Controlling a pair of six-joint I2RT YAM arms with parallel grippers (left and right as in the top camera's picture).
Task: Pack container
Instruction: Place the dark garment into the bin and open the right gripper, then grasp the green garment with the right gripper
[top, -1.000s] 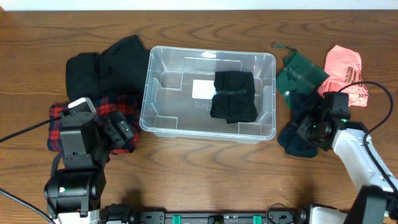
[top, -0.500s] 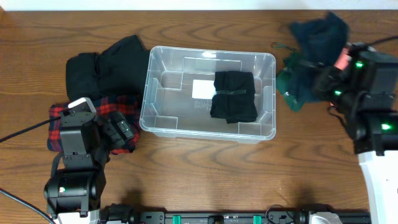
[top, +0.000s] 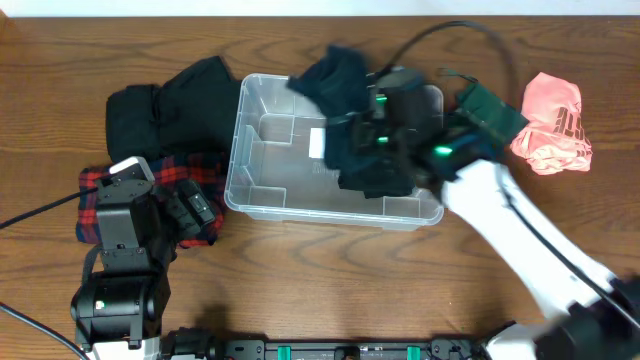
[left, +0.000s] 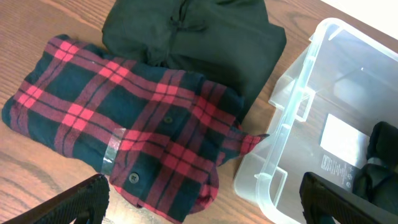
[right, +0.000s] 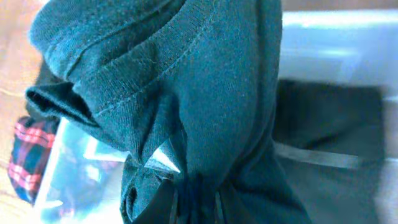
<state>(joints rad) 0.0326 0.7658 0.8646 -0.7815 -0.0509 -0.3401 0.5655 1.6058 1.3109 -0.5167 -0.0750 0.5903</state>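
Note:
The clear plastic container (top: 262, 190) stands mid-table, with a folded black garment (top: 385, 178) inside at its right end. Its corner also shows in the left wrist view (left: 292, 127). My right gripper (top: 362, 118) is shut on a dark teal garment (top: 330, 82) and holds it above the container; the garment fills much of the right wrist view (right: 186, 93), with the fingertips showing at the bottom edge. My left gripper (left: 199, 208) is open and empty, over the lower edge of a red plaid shirt (left: 118, 130) left of the container.
A black folded garment (top: 165, 100) lies behind the plaid shirt (top: 110, 185) at the left. A dark green garment (top: 490, 105) and a pink garment (top: 550, 125) lie to the right of the container.
My right arm lifted the dark teal garment from the table at the right and swung it left to above the container. The left arm has not moved.

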